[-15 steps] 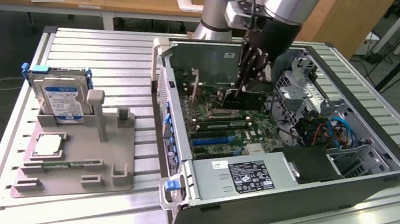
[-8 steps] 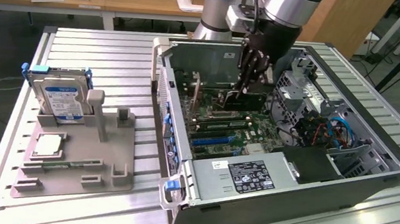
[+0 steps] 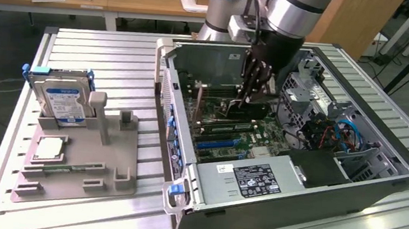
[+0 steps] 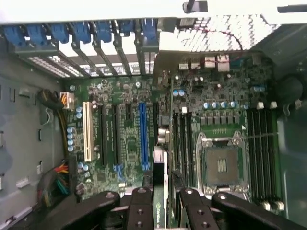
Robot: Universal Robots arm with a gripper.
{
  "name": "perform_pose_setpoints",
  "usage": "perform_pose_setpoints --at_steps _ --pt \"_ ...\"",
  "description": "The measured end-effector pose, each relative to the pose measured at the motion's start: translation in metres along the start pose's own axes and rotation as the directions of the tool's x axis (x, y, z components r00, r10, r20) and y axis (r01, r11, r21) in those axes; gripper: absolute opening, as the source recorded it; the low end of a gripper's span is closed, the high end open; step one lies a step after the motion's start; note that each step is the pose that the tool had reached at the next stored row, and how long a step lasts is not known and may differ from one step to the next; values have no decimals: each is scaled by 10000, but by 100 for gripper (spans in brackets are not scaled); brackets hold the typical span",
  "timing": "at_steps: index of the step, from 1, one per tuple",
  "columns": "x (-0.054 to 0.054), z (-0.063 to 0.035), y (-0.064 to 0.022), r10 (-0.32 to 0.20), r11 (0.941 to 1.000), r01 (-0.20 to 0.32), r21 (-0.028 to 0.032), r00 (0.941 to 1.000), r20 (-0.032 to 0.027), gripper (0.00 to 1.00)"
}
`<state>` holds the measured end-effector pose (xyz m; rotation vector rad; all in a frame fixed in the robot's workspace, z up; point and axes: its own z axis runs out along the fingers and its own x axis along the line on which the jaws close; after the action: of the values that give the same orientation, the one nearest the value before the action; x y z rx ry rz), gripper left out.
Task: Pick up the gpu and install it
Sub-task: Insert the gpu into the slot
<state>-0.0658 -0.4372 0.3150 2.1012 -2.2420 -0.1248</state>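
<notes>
The gpu [image 3: 260, 110] is a dark flat card held on edge inside the open computer case [image 3: 378, 182], low over the green motherboard [image 3: 224, 142]. My gripper [image 3: 248, 96] reaches down into the case from above and is shut on the card's upper edge. In the wrist view the gpu [image 4: 159, 214] runs edge-on between my black fingers [image 4: 140, 206], with the gripper [image 4: 162, 194] clamped across it. The card hangs just beside the long blue slot [image 4: 142, 134] on the motherboard [image 4: 124, 96], with its far end toward the rear bracket openings [image 4: 120, 43].
A grey fixture [image 3: 108, 178] on the slatted table holds a silver hard drive with a blue label [image 3: 63, 101] and a processor chip [image 3: 50, 147]. Inside the case are the power supply [image 3: 254, 181], blue cables [image 3: 345, 134], the processor socket [image 4: 220, 165] and memory slots [image 4: 261, 143].
</notes>
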Motion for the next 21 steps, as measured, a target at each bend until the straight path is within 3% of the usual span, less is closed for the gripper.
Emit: perform_pose_setpoints --at_steps 5,9,14,21 --pt "3 51 -5 -610 9981 610 -53 9981 -68 26" --pt "33 98 11 -653 9978 653 -57 9978 -76 26" --pt "203 156 2 -644 9979 644 -54 9979 -81 26" --pt "247 237 143 -641 9979 640 -33 9979 -89 26"
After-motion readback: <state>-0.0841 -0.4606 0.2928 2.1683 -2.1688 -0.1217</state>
